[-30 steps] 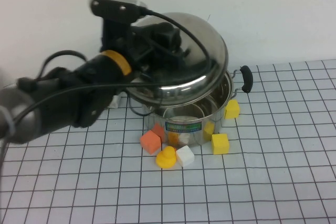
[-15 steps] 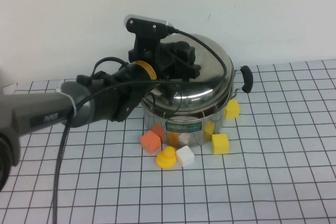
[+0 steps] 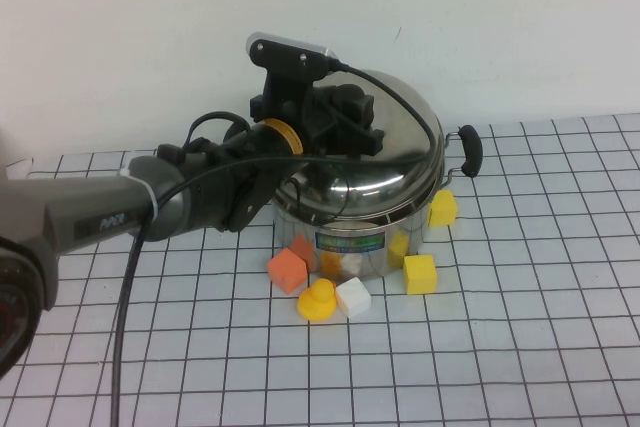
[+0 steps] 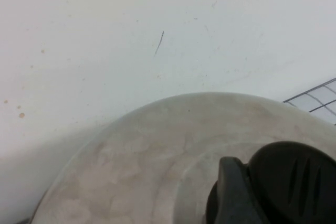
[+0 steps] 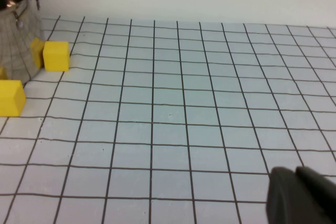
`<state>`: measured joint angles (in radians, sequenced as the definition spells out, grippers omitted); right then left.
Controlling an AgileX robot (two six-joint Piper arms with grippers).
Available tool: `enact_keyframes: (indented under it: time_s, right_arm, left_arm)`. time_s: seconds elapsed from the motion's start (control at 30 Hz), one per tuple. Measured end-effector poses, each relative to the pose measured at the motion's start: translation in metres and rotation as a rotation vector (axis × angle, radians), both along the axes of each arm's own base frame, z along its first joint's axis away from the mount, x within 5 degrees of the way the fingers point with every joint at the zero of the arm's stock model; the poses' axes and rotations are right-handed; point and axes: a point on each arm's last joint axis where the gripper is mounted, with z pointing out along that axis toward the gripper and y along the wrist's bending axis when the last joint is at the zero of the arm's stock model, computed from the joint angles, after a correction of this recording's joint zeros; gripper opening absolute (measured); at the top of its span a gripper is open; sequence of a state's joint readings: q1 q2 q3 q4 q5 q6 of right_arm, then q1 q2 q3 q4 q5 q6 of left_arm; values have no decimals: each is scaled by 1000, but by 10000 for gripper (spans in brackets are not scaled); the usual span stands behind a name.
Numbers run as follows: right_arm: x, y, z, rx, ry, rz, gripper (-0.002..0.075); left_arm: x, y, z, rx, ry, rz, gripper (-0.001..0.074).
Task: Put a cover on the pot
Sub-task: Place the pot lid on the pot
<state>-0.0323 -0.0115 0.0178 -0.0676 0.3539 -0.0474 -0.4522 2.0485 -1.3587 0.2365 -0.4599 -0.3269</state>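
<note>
Nearest, small blocks (image 3: 319, 299) scatter just in front of the pot (image 3: 352, 235) at mid-table. Lid (image 3: 385, 162) sits on its rim, seemingly slightly tilted. Left gripper (image 3: 345, 127) on the lid's knob (image 4: 278, 184) (jaws hidden, cannot tell). Right gripper (image 5: 300, 195) low over bare table, shut and empty. Placement step; next: seat, release, lift straight up.

The pot (image 3: 372, 232) label and arm lettering are too small to read.

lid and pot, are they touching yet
Touching. In the high view the lid, under the left gripper, rests on the pot rim. Right gripper sits apart.
</note>
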Motion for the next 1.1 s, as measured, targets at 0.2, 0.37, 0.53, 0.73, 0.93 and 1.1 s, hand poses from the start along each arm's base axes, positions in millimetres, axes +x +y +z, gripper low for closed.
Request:
enact_keyframes:
  time_s: [0.2,0.37,0.53,0.73,0.93,1.1]
  right_arm:
    - [0,0,0,0,0,0,9]
    - [0,0,0,0,0,0,9]
    - [0,0,0,0,0,0,9]
    - [0,0,0,0,0,0,9]
    - [0,0,0,0,0,0,9]
    - [0,0,0,0,0,0,9]
  left_arm:
    - [4,-2,-16,36,4,-8,333]
    - [5,-3,-23,40,7,-12,333]
    - [6,-4,-22,27,-15,-18,333]
    - [6,-5,-18,-2,-57,-26,333]
    - [8,-5,-24,-33,-49,-6,333]
    - [10,-5,-32,-16,-42,-2,333]
